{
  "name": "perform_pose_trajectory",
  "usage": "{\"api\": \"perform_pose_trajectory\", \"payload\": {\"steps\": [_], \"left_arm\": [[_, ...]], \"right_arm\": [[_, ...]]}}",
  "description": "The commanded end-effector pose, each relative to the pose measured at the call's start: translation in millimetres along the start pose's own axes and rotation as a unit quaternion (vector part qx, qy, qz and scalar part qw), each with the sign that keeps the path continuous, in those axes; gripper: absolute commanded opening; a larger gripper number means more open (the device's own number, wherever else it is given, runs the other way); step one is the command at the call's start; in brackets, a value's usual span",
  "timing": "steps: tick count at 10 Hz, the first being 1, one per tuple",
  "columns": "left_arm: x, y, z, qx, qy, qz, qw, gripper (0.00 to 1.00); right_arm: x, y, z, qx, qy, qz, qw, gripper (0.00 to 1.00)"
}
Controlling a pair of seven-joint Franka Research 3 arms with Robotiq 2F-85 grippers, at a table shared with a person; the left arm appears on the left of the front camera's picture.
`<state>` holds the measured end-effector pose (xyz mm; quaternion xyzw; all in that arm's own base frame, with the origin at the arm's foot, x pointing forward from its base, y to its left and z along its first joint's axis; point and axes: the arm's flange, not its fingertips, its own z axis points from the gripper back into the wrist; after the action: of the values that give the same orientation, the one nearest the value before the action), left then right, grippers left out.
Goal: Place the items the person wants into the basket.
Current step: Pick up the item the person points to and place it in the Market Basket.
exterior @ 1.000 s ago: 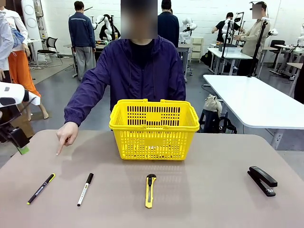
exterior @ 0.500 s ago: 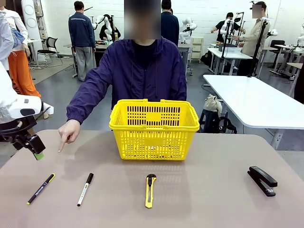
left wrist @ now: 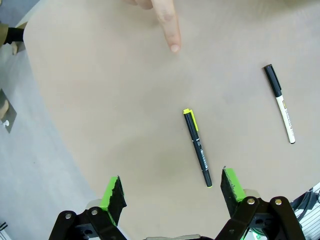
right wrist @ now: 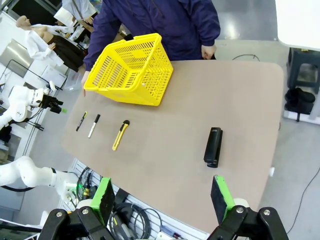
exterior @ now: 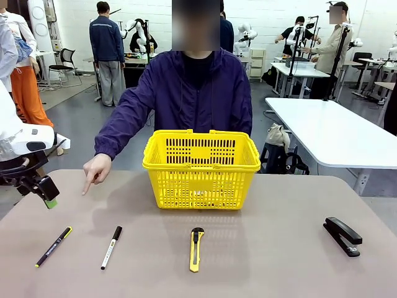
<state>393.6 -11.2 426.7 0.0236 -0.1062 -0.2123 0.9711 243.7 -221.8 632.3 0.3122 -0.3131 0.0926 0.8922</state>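
Left gripper (left wrist: 171, 187) hung wide open with nothing in it, above the beige tabletop (left wrist: 110, 110). The slim black pen with yellow-green end (left wrist: 197, 147) lay just ahead of it, nearer one finger and untouched. The white-barrelled black-capped marker (left wrist: 280, 102) lay further out, beside the pen. The person's hand (left wrist: 165, 17) pointed a finger down at the tabletop beyond the pen. Right gripper (right wrist: 162, 196) was open and empty too, high off the tabletop edge. The black stapler (right wrist: 214, 146) lay ahead of it, with the yellow-and-black utility knife (right wrist: 120, 135) and the bright yellow plastic lattice basket (right wrist: 131, 70) farther off.
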Motion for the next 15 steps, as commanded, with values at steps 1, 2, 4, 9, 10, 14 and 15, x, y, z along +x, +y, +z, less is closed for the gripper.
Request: {"api": "perform_pose_trajectory", "payload": {"steps": [1, 2, 4, 9, 10, 14, 15], "left_arm": [[-0.9, 1.3, 1.5, 0.002, -0.001, 0.0, 1.0, 1.0], [0.0, 0.0, 0.0, 0.0, 0.0, 0.0, 1.0, 1.0], [9.3, -3.5, -28.3, -0.008, 0.009, -0.001, 1.0, 1.0], [16.4, -16.3, -84.4, -0.007, 0.043, 0.007, 0.999, 1.0], [17.8, -18.1, -93.6, -0.007, 0.044, 0.01, 0.999, 1.0], [17.4, -19.6, -119.5, -0.013, 0.05, 0.009, 0.999, 1.0], [16.3, -21.5, -122.5, -0.016, 0.054, 0.008, 0.998, 1.0]], "right_arm": [[-0.7, -0.3, -1.6, 0.011, -0.006, 0.006, 1.0, 1.0], [-0.7, -0.3, -1.6, 0.011, -0.006, 0.006, 1.0, 1.0], [-0.7, -0.3, -1.6, 0.011, -0.006, 0.006, 1.0, 1.0], [-0.7, -0.3, -1.6, 0.011, -0.006, 0.006, 1.0, 1.0], [-0.7, -0.3, -1.6, 0.011, -0.006, 0.006, 1.0, 1.0], [-0.7, -0.3, -1.6, 0.011, -0.006, 0.006, 1.0, 1.0], [-0.7, -0.3, -1.6, 0.011, -0.006, 0.006, 1.0, 1.0]]}}
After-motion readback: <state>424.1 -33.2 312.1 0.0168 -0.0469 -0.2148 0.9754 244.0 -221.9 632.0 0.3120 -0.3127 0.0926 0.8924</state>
